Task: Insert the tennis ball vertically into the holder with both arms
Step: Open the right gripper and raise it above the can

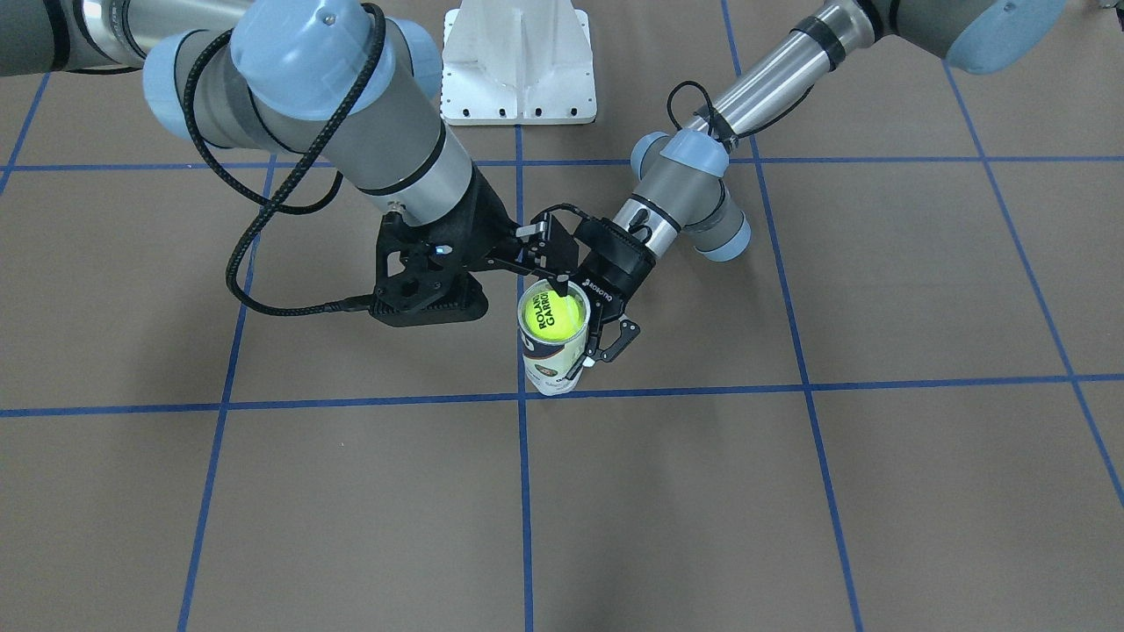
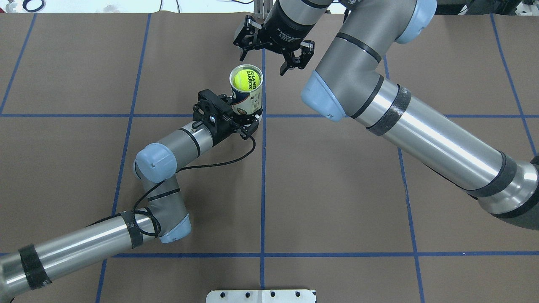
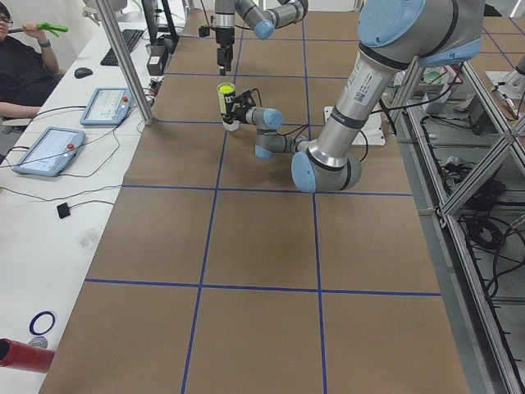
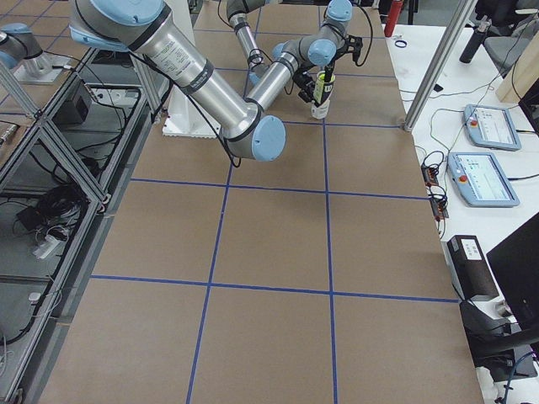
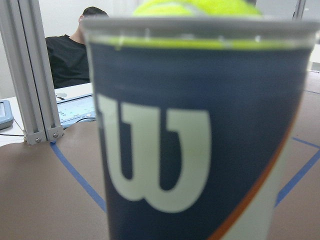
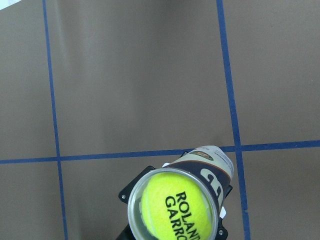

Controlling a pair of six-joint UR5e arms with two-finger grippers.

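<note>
The holder (image 2: 247, 101), a navy-and-white can with a white W, stands upright on the table. A yellow tennis ball (image 2: 246, 79) sits in its open mouth, its top bulging above the rim. My left gripper (image 2: 243, 115) is shut on the holder's lower body from the side. It also shows in the front view (image 1: 590, 338) beside the holder (image 1: 551, 355) and ball (image 1: 553, 316). My right gripper (image 2: 266, 61) is open and empty, just beyond and above the holder's rim. The left wrist view is filled by the holder (image 5: 200, 140). The right wrist view looks down on the ball (image 6: 175, 207).
The white pedestal base (image 1: 518, 61) stands on the robot's side of the table, behind the arms. Blue tape lines (image 2: 263, 189) grid the brown tabletop. An operator (image 3: 25, 57) and tablets (image 3: 45, 148) sit beyond the far edge.
</note>
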